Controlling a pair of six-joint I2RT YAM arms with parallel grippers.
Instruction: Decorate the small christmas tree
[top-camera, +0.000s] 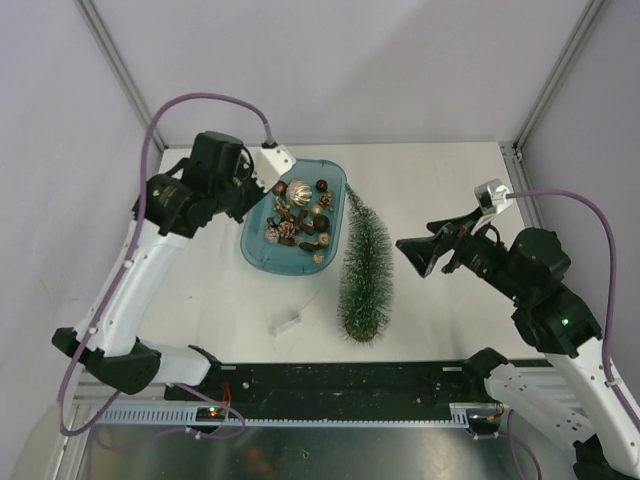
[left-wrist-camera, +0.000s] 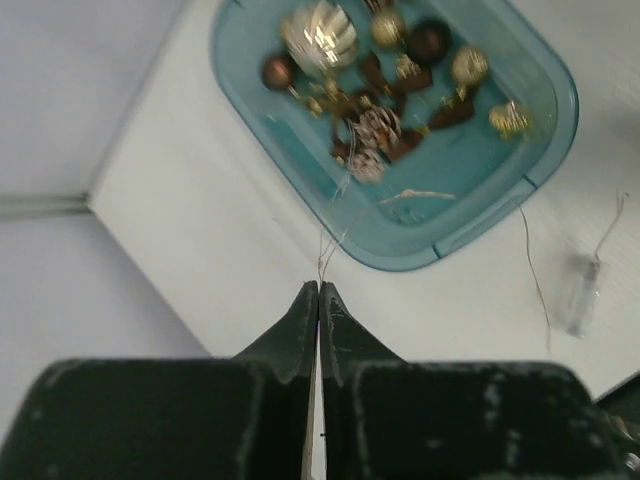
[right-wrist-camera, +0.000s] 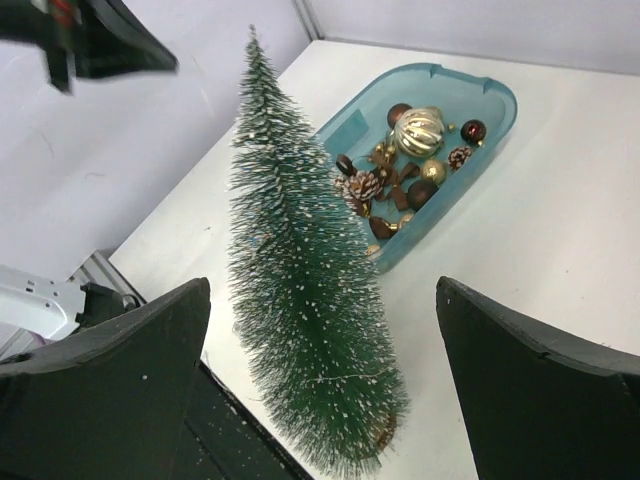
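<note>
Small christmas tree (top-camera: 365, 265) lies flat on its side on the table (top-camera: 450, 190), just right of the teal tray (left-wrist-camera: 400, 250). Its tip points away from me, close by the tray's far corner, and I can't tell if they touch. Its round base faces the near edge. I judge it light: soft, springy bristles over what is probably a stiff core. The fingers will likely sink in before they bite, and a shallow hold on the bristles could slip or twist. The best hold looks to be low down, across the thick end just above the base, squeezing through to the core. The thin tip would bend, and the frosted ends may shed if dragged. It isn't upright yet, so I'd expect to stand it up before hanging anything. Right gripper (top-camera: 415, 256) hangs just right of the tree's middle, spread as wide as it goes and holding nothing. Its wrist view frames the tree between the two fingers, clear of both. Left gripper (left-wrist-camera: 318, 292) hovers by the tray's left side, fingers pressed flat together. A fine gold wire (left-wrist-camera: 325, 250) runs from the ornaments (top-camera: 300, 215) heaped in the tray toward those tips, but I can't tell whether it's nipped. A small clear box (top-camera: 287, 322) lies on the table near the tray's near end.
</note>
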